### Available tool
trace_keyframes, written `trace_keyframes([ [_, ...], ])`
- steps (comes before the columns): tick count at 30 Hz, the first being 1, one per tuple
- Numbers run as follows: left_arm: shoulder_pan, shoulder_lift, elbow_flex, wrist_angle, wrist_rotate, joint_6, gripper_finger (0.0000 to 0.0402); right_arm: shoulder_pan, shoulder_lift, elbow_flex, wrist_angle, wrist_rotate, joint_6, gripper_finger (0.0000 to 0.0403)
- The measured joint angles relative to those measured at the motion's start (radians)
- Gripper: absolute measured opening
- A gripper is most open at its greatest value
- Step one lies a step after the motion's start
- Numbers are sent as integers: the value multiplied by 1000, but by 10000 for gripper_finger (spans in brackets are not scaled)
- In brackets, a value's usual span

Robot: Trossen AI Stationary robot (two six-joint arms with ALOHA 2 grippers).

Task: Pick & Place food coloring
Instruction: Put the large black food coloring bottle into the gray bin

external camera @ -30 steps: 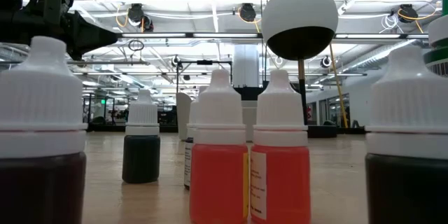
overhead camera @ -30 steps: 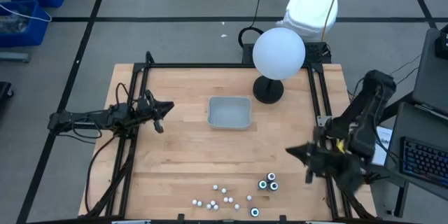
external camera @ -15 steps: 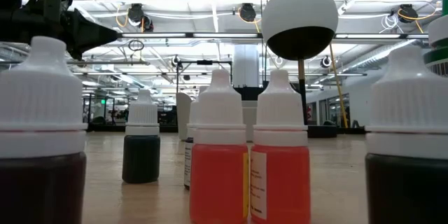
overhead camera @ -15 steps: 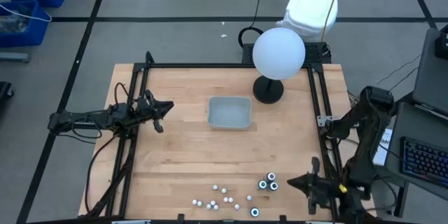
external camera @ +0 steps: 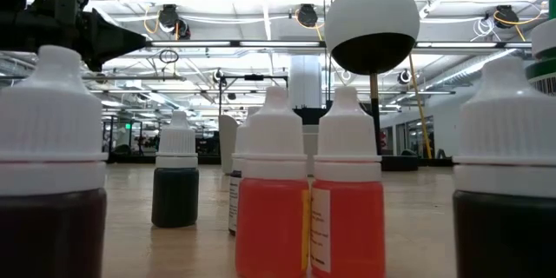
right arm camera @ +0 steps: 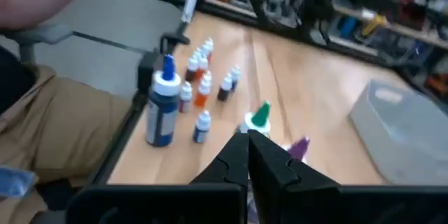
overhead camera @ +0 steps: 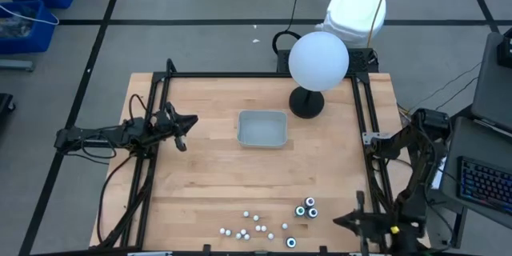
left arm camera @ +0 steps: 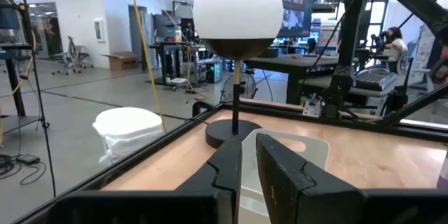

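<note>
At the middle of the wooden table [overhead camera: 208, 184] sits the grey tray [overhead camera: 262, 128], and from above it looks empty. None of the food coloring bottles [overhead camera: 268, 222] have been placed in it, so the task appears to be at its very start, with every bottle left to move.

The bottles stand clustered near the table's front edge, well apart from the tray. Most show as small white caps; three darker ones with teal-ringed tops [overhead camera: 306, 207] stand close together toward the right, and another stands alone at the very edge. From table height, two orange bottles [external camera: 310, 200] stand side by side and appear to touch, with a dark green bottle [external camera: 175, 182] further back. All visible bottles are upright.

The left gripper [overhead camera: 181, 126] hovers by the table's left side, level with the tray and pointing toward it. Its fingers [left arm camera: 280, 171] stand slightly apart with nothing between them, as its wrist view shows.

The right gripper [overhead camera: 346, 222] is moving well above the table at the front right corner, near the teal-topped bottles but not touching them. Its fingers [right arm camera: 269, 161] are pressed together and hold nothing.

A large white globe lamp [overhead camera: 318, 61] on a black stand sits beyond the tray. My judgement is that the right arm is best placed to make the first pick, and must open its fingers before doing so.
</note>
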Motion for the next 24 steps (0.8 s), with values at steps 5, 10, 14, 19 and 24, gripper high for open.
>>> trace_keyframes([
  [5, 0, 0, 0, 16, 0, 19, 51, -35, 0, -60, 0, -4, 135, 18],
  [10, 0, 0, 0, 18, 0, 23, 51, -66, 0, -100, 34, -53, 195, 79],
  [14, 0, 0, 0, 18, 0, 40, 51, -80, 0, -121, 107, -56, 142, 143],
  [19, 0, 0, 0, 11, 0, 35, 51, -87, -1, -121, 217, -86, 14, 205],
  [24, 0, 0, 0, 11, 1, 35, 51, -123, -1, -121, 248, -139, 10, 231],
])
